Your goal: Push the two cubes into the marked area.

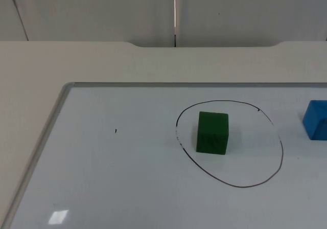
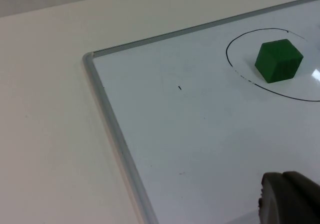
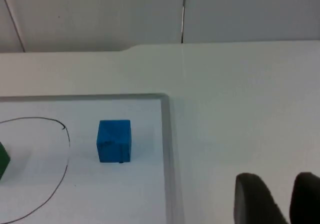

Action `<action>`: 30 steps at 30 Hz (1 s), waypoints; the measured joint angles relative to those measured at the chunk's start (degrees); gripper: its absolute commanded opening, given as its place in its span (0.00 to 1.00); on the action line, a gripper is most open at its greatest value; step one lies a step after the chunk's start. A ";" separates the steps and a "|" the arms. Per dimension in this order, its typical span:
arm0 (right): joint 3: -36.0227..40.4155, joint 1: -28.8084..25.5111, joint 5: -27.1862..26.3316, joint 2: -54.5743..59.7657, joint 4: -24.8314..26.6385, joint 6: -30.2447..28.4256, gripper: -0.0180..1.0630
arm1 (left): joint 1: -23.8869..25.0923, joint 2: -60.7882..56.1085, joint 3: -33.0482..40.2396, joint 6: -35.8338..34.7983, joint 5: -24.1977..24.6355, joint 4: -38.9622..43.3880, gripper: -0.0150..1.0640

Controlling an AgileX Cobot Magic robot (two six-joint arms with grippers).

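Green cube (image 1: 212,132) sits inside the drawn ring (image 1: 280,152), blue cube (image 1: 317,119) outside; left end effector shut.

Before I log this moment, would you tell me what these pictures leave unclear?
- Blue cube: cut off by the top view's right edge; it shows whole in the right wrist view.
- Drawn outline: cut off by the edge in both wrist views.
- Left gripper: both fingertips, shut together, partly cut off by the left wrist view's edge.
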 measured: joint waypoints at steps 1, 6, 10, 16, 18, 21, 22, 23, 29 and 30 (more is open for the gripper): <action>0.00 0.00 0.00 0.00 0.00 0.00 0.20 | 0.00 0.00 0.00 0.00 0.00 0.00 0.01; -3.16 0.00 -0.62 11.48 0.00 3.04 0.20 | 0.00 0.00 0.00 0.00 0.00 0.33 0.01; -5.29 0.00 -1.54 19.55 0.00 3.98 0.20 | 0.00 0.00 0.00 0.00 0.00 0.57 0.01; -9.49 0.00 -4.57 34.08 0.00 5.28 0.19 | 0.00 0.00 0.00 0.00 0.00 0.66 0.01; -11.74 0.00 -6.15 39.98 0.00 5.39 0.17 | 0.00 0.00 0.00 0.00 0.00 0.66 0.01; -13.50 0.00 -8.08 45.25 0.00 5.47 0.02 | 0.00 0.00 0.00 0.00 0.00 0.66 0.01; -14.27 0.00 -8.97 47.33 0.00 5.47 0.02 | 0.00 0.00 0.00 0.00 0.00 0.66 0.01; -14.84 0.00 -10.08 49.71 0.00 5.47 0.02 | 0.00 0.00 0.00 0.00 0.00 0.66 0.01; -16.83 0.00 -15.32 59.33 0.00 5.47 0.02 | 0.00 0.00 0.00 -0.08 0.00 1.04 0.01; -16.83 0.00 -15.32 59.33 0.00 5.47 0.02 | 0.00 0.00 0.00 -0.08 0.00 1.04 0.01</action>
